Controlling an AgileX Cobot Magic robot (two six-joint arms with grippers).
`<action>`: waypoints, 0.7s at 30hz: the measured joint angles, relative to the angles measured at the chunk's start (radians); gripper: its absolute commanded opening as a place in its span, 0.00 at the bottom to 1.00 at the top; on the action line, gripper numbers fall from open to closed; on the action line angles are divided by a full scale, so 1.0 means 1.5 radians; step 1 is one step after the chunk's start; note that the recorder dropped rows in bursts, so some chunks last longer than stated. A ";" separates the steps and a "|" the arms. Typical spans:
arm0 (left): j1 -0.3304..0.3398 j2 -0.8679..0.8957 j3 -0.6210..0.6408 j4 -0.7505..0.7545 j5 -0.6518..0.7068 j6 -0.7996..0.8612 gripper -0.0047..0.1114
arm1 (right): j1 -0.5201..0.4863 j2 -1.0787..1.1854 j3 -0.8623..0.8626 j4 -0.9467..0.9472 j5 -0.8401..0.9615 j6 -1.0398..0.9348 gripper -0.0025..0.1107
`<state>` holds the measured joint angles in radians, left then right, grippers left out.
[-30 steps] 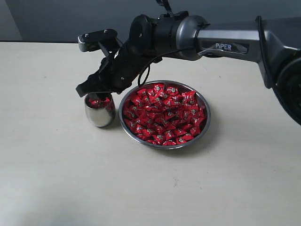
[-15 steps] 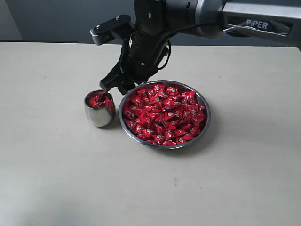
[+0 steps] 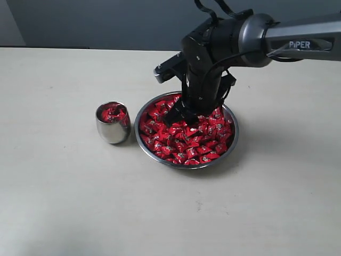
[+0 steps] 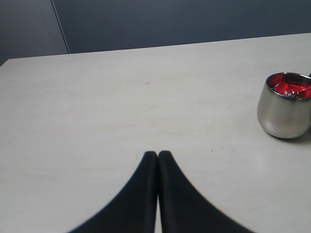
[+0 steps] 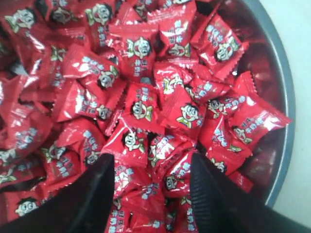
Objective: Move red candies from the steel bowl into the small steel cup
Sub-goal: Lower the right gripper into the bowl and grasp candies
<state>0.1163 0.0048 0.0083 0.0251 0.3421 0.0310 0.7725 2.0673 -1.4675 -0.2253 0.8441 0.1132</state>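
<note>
The steel bowl (image 3: 230, 140) sits mid-table, heaped with red candies (image 3: 200, 144). My right gripper (image 3: 184, 116) is down in the bowl, over the pile. In the right wrist view the right gripper (image 5: 153, 167) is open, its black fingers (image 5: 206, 184) straddling a few red candies (image 5: 141, 109) inside the steel bowl (image 5: 286, 97). The small steel cup (image 3: 112, 128) stands left of the bowl with some red candies (image 3: 112, 113) in it. My left gripper (image 4: 158, 154) is shut and empty above bare table, the small steel cup (image 4: 284, 114) well off to one side of it.
The pale table (image 3: 64, 202) spreads around the bowl and cup. A dark wall (image 3: 80, 21) runs behind the table's far edge. The right arm (image 3: 287, 37) reaches in from the upper right above the bowl.
My right gripper has swung from above the cup rightward and down into the bowl's candy pile. The cup holds candies as before.
</note>
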 measured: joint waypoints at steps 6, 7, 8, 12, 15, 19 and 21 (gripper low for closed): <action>0.000 0.000 0.000 0.000 0.000 0.000 0.04 | 0.000 0.000 0.026 0.009 -0.050 0.000 0.43; 0.000 0.000 0.000 0.000 0.000 0.000 0.04 | 0.000 0.000 0.026 0.009 -0.058 0.000 0.43; 0.000 0.000 0.000 0.000 0.000 0.000 0.04 | 0.000 0.000 0.026 0.009 -0.064 0.000 0.43; 0.000 0.000 0.000 0.000 0.000 0.000 0.04 | 0.000 0.001 0.026 0.012 -0.084 0.000 0.43; 0.000 0.000 0.000 0.000 0.000 0.000 0.04 | 0.000 0.010 0.026 0.012 -0.094 0.000 0.43; 0.000 0.000 0.000 0.000 0.000 0.000 0.04 | 0.000 0.015 0.029 0.015 -0.116 0.000 0.43; 0.000 0.000 0.000 0.000 0.000 0.000 0.04 | 0.000 0.015 0.029 0.016 -0.130 0.000 0.43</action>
<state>0.1163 0.0048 0.0083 0.0251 0.3421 0.0310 0.7725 2.0891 -1.4241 -0.2009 0.6489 0.1132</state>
